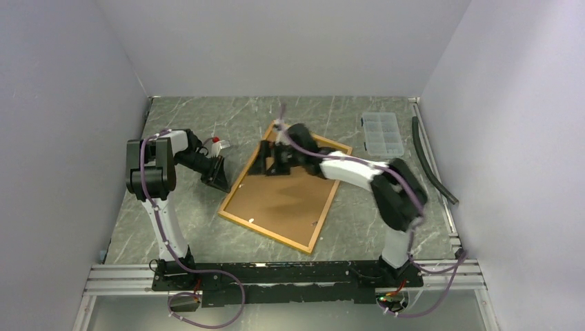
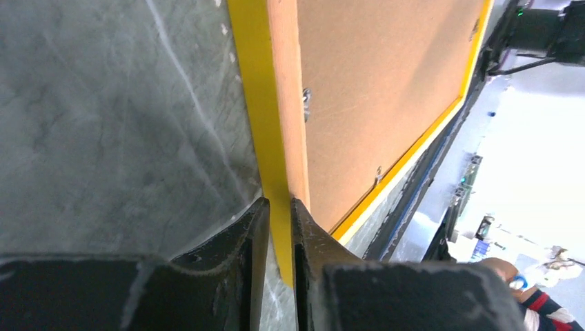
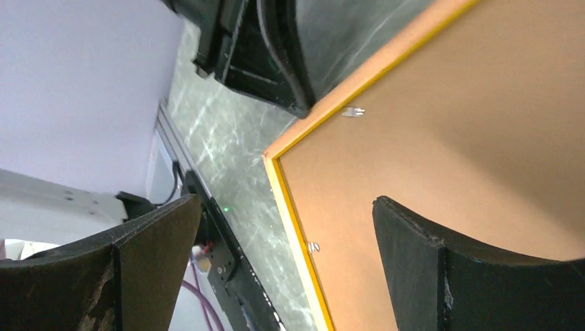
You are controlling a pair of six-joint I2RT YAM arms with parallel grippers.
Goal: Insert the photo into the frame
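The frame lies back-up in the middle of the table, brown backing board showing inside a thin yellow border. My left gripper is at its left edge; in the left wrist view the gripper is slightly open at the frame's yellow border. My right gripper hovers over the frame's far end, open and empty. In the right wrist view the gripper spans the frame's corner and brown back, with the left gripper beyond. The photo is not in view.
A small clear compartment box stands at the back right. A black hose runs along the right wall. Small metal tabs sit on the frame's back. Walls close in on the left, back and right.
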